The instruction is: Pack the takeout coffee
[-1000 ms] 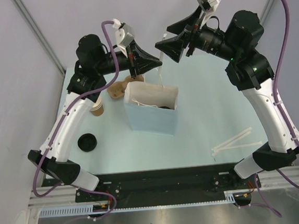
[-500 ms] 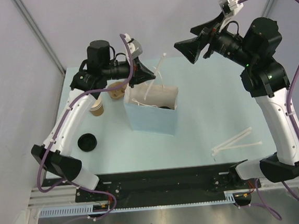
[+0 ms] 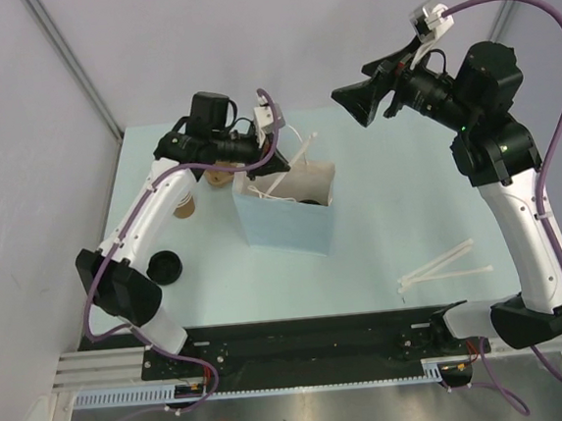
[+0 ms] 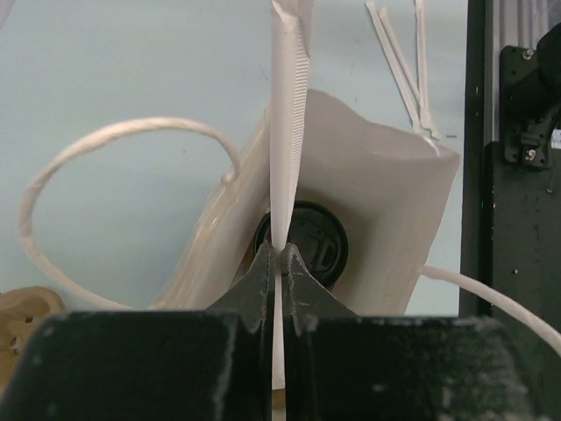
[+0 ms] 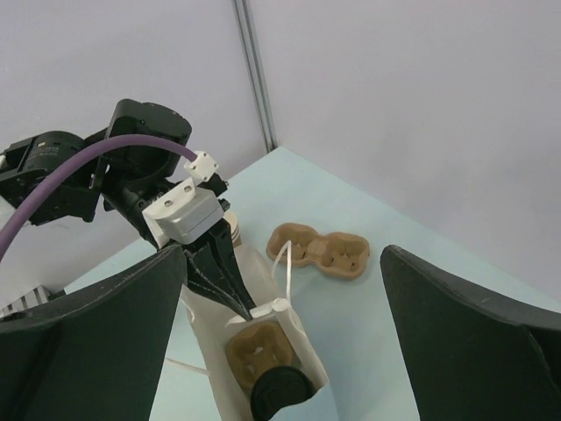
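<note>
Two grey walls [image 3: 294, 22] behind pale blue table [image 3: 389, 211]. Centre: takeout coffee [image 3: 310, 202] inside blue paper bag [image 3: 287, 225], left gripper [image 3: 275, 162] pinched on a wrapped straw above it. At one o'clock, right gripper [image 3: 352, 84] spread wide.

The paper bag [image 3: 287, 225] stood upright at the middle of the desk [image 3: 389, 211]. Inside it sat the takeout coffee [image 5: 280, 386], with a pulp holder [image 5: 254, 346] just beside it on the side towards the left tool [image 3: 278, 163]. That tool pinched a wrapped straw over the bag. A second pulp holder [image 3: 221, 174] lay on the desk behind the bag's left corner. An open cup [image 3: 184, 207] stood left of the bag, and a loose lid [image 3: 164, 268] lay nearer the arm bases. Wrapped straws [image 3: 443, 265] lay at the front right, close together. The right tool [image 3: 350, 101] hung behind and right of the bag.
</note>
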{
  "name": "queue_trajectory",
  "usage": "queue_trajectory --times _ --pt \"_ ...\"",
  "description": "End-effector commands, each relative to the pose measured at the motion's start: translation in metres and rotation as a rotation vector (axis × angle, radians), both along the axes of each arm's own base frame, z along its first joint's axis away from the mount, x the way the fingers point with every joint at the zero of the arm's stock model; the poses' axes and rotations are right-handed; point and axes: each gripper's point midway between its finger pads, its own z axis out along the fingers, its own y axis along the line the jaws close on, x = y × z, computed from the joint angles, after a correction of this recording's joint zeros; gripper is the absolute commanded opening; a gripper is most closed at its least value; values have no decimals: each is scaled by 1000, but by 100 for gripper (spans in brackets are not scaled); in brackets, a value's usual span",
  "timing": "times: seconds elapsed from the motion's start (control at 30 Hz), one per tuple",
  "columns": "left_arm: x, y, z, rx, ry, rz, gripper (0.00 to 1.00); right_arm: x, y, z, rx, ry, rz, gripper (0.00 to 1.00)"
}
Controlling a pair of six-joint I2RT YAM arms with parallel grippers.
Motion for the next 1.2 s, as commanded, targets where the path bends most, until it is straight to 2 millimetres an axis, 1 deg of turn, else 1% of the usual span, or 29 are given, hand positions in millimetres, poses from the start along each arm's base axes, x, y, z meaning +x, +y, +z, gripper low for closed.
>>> queue_trajectory --times 0.0,0.1,0.3,0.57,0.63,0.67,0.73,0.77,0.93,0.97,1.03,1.07,1.13,1.17 --pt "-2 8 -13 58 -36 -36 0 -11 -9 11 14 -43 -15 100" --pt "1 11 -26 99 -32 -30 0 -12 -11 7 11 -38 -16 100" --pt "2 16 -43 158 -23 -48 0 -9 -13 0 7 -21 -19 100" --pt "1 17 -57 211 -17 -51 2 -6 -15 -6 5 -10 -17 100" --pt "1 17 -59 224 -17 -48 4 -5 -16 -8 1 -8 -19 100" --pt "1 18 -58 226 -22 -46 9 -6 -16 -8 0 -11 -18 100" --pt "1 18 -56 233 -38 -41 15 -6 -16 -10 -3 -6 -15 100" --pt "1 18 -54 234 -45 -38 20 -4 -15 -12 -5 -2 -13 100" --pt "-1 18 -37 221 -55 -25 32 -4 -17 -14 -9 2 -12 100" --pt "0 17 -28 209 -69 -21 35 -4 -17 -15 -10 5 -9 100" --pt "0 17 -19 199 -77 -18 37 -3 -16 -18 -12 11 -5 100" --pt "1 16 -8 187 -100 -10 38 -3 -16 -19 -14 12 -5 100" --pt "1 16 6 167 -116 0 40 -3 -17 -19 -15 12 -5 100" --pt "0 15 20 146 -133 8 42 -2 -16 -21 -18 17 -3 100"
